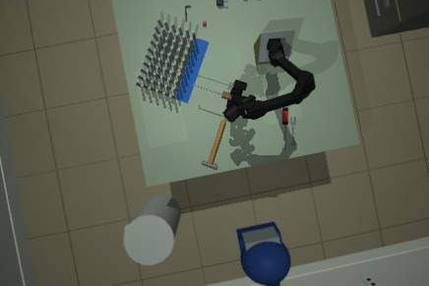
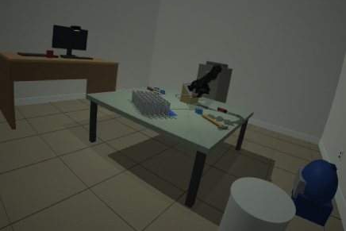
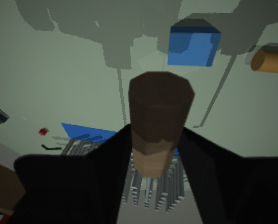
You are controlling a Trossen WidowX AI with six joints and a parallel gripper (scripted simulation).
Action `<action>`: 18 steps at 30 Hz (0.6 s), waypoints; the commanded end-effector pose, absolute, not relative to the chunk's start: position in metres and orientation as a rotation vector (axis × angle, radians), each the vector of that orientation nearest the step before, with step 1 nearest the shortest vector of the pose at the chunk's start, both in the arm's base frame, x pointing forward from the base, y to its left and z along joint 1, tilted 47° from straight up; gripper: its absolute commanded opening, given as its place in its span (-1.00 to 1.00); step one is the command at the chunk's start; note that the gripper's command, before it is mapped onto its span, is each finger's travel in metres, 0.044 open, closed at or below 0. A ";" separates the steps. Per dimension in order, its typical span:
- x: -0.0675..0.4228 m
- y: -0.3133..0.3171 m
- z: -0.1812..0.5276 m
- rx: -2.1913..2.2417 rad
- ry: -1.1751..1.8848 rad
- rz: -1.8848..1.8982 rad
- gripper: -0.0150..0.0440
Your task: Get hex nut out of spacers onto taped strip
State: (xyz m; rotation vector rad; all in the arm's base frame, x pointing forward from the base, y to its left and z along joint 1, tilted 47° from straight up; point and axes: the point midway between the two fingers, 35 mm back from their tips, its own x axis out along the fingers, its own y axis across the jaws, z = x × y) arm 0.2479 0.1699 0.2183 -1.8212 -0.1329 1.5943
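Observation:
My gripper [image 1: 231,97] [image 2: 197,94] [image 3: 153,128] is shut on the brown wooden handle [image 1: 225,94] [image 3: 161,112] of a thin-rod tool, held above the table. The rod [image 1: 209,89] points toward the spacers; from above its tip appears beside the blue strip's near edge. Its end shape is unclear. The metal spacers [image 1: 167,52] [image 2: 151,105] stand upright in dense rows. The blue taped strip [image 1: 202,45] [image 2: 172,113] [image 3: 73,129] lies along their front. I cannot see the hex nut in any view.
A blue block [image 2: 198,111] [image 3: 190,49] lies below the gripper, near a hammer [image 1: 216,143] [image 2: 212,120]. A red-handled screwdriver [image 1: 285,115] and wrench [image 1: 293,124] lie near the arm. A hex key [image 1: 186,12] and small red object [image 1: 205,24] lie beside the spacers.

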 end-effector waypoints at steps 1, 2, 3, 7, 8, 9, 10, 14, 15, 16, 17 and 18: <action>0.257 0.158 0.209 -1.799 -0.134 1.594 -0.49; 0.259 0.155 0.208 -1.795 -0.137 1.591 -0.49; 0.261 0.152 0.207 -1.790 -0.139 1.587 -0.49; 0.269 0.139 0.202 -1.773 -0.149 1.570 -0.49; 0.271 0.136 0.200 -1.769 -0.151 1.565 -0.49; 0.273 0.132 0.199 -1.765 -0.154 1.560 -0.49; 0.274 0.129 0.198 -1.761 -0.157 1.554 -0.49; 0.281 0.115 0.193 -1.747 -0.169 1.530 -0.49; 0.283 0.111 0.192 -1.743 -0.172 1.523 -0.49; 0.284 0.108 0.191 -1.740 -0.175 1.516 -0.49; 0.285 0.104 0.190 -1.737 -0.179 1.508 -0.49; 0.287 0.100 0.189 -1.734 -0.182 1.501 -0.49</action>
